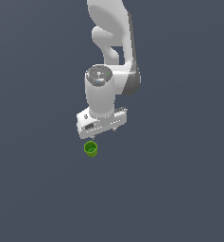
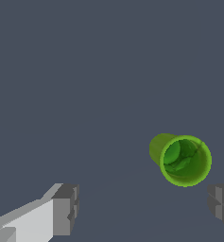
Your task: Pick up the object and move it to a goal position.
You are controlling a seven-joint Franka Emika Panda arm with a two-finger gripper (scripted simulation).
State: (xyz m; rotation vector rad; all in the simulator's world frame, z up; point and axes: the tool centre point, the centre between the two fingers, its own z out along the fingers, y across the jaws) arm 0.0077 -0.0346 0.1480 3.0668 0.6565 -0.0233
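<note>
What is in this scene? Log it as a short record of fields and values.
object: small bright green cup with a darker hollow centre
object contact: not held; apart from both fingers in the wrist view
gripper: white gripper, open, nothing between its fingers
gripper position: the cup shows just below the gripper in the exterior view, toward that view's left
cup versus finger gap: off centre, nearer one finger in the wrist view
surface: plain dark grey ground
goal marker: none visible
</note>
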